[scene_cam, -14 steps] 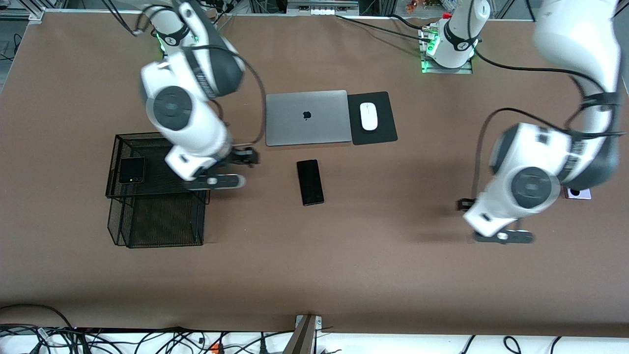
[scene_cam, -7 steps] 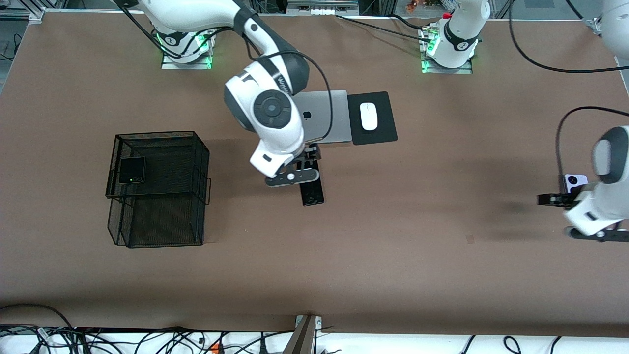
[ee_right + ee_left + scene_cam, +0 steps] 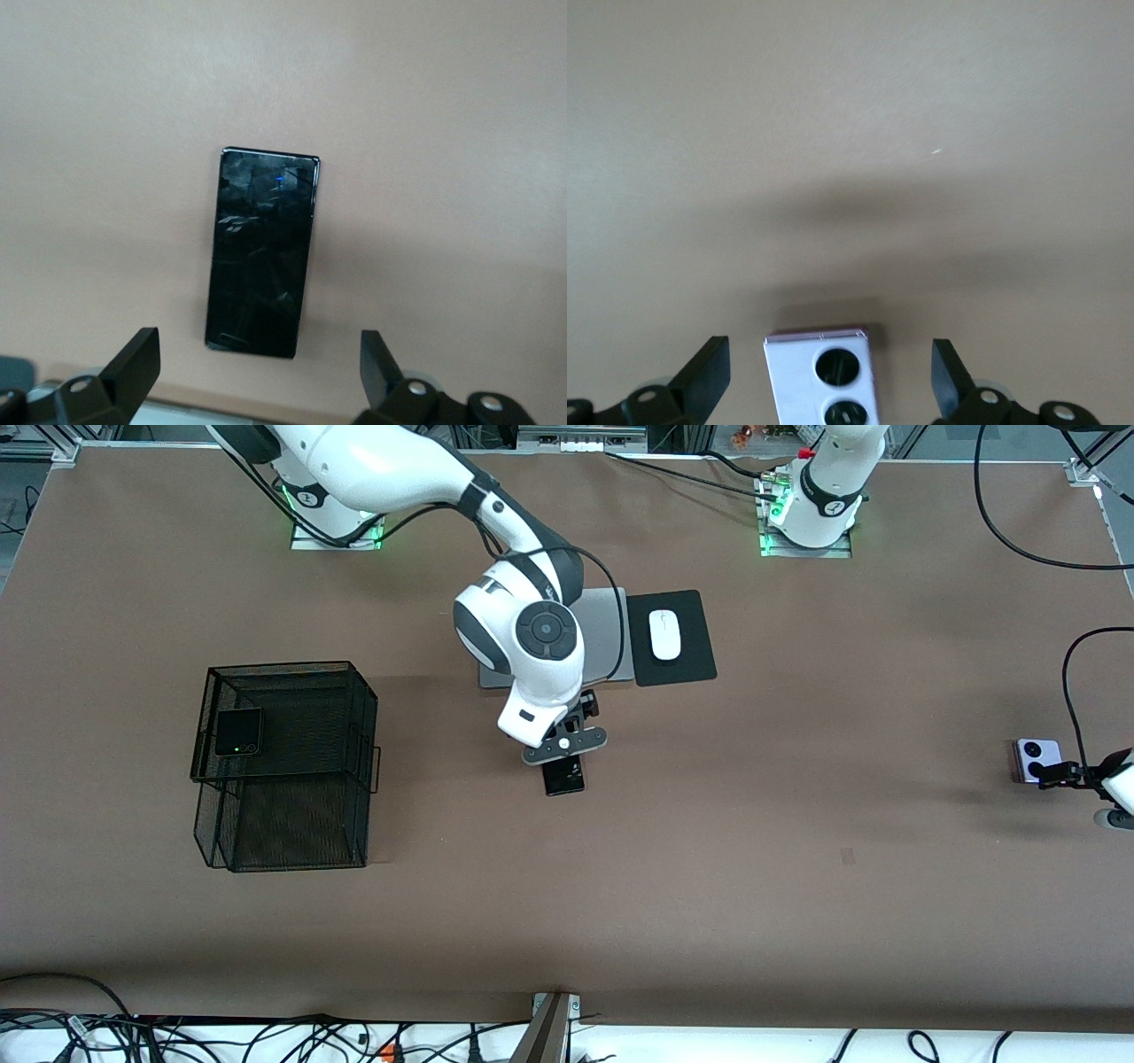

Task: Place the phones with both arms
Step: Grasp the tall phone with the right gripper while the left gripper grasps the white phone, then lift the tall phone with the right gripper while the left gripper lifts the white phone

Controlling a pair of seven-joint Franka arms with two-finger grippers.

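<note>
You are looking at the approach step for two phones at once. The right claw [image 3: 564,746] is hanging over the long black phone [image 3: 563,777], which is lying flat on the counter [image 3: 709,868], nearer to the front camera than the grey laptop [image 3: 611,646]. In the right wrist view the two fingers [image 3: 133,359] are standing wide apart with the phone [image 3: 263,251] between their lines, so this claw is released and grasping nothing.

The left claw [image 3: 1063,773] is sitting just beside the lilac-white phone [image 3: 1033,761] at the left arm's end of the counter. Its wrist view is showing the fingers [image 3: 709,372] spread, with the phone [image 3: 822,376] and its two black lenses between them; this claw is also released.

The folded black phone [image 3: 238,732] is already lying on the top of the black wire basket [image 3: 283,766], so I judge that one as placed and two as remaining.

For the next move, I think each claw needs to go down straight until the fingers are standing at both long edges of its phone, then to close. The phones are thin and flat, so the fingertips probably must reach almost to the counter, or they may slide over the edge.
</note>
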